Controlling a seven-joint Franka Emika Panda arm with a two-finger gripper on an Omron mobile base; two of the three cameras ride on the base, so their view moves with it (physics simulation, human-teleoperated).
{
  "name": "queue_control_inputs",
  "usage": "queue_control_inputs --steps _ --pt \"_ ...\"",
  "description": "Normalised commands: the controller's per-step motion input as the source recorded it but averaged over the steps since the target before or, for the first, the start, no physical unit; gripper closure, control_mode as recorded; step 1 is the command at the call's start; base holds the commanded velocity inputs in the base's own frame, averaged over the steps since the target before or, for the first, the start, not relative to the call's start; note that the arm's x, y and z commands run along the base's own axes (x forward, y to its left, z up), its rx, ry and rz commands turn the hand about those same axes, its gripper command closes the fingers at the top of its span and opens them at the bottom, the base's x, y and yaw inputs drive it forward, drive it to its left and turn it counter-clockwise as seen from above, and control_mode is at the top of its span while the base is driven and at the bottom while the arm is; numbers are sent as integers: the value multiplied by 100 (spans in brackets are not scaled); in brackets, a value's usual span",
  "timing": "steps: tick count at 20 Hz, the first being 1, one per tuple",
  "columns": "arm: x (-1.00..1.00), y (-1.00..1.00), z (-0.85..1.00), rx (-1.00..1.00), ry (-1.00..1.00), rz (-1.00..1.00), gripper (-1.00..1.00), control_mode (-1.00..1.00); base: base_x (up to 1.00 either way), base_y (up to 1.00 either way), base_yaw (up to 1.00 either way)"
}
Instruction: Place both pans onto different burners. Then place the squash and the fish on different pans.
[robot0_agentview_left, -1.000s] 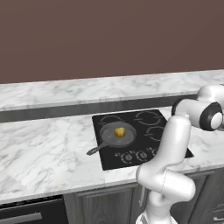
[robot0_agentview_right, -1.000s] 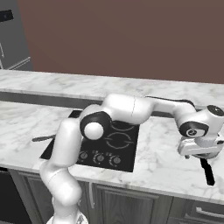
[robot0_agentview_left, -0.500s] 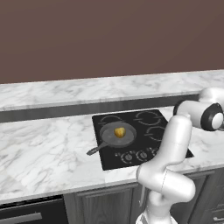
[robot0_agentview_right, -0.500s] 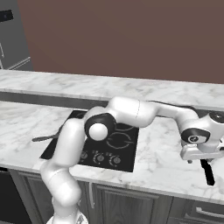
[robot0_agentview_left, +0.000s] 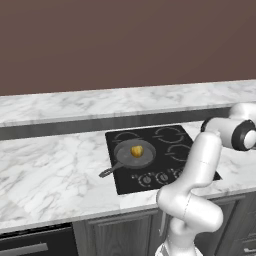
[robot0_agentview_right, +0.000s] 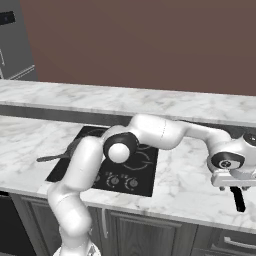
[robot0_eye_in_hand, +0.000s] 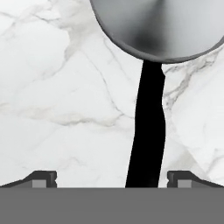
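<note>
In the hand view the gripper (robot0_eye_in_hand: 112, 177) hangs over the marble counter (robot0_eye_in_hand: 61, 87) with its jaws fully spread and nothing held. The silver pan (robot0_eye_in_hand: 159, 26) lies ahead of the fingertips (robot0_eye_in_hand: 43, 178); its straight black handle (robot0_eye_in_hand: 148, 127) runs lengthwise back between them, offset toward the right-hand tip. The bowl is polished metal, round and shallow; the handle is matt and narrow. The dark skillet (robot0_agentview_left: 131, 153) holds the squash (robot0_agentview_left: 136, 150) on the cooktop (robot0_agentview_left: 165, 137), toward its front left corner.

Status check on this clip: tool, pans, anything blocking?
Tool open, straddling silver pan's black handle. Squash already in dark skillet on burner. Nothing in the way.
</note>
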Motion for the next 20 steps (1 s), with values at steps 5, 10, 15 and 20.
queue_control_inputs --steps 5,10,15,20 --pt "0 -22 -11 0 0 -6 -100 -100 0 0 0" --pt "0 -21 -11 0 0 -4 -100 -100 0 0 0" --pt "0 -13 -16 0 0 -1 -100 -100 0 0 0" --pt "0 -6 -19 0 0 0 -100 -100 0 0 0"
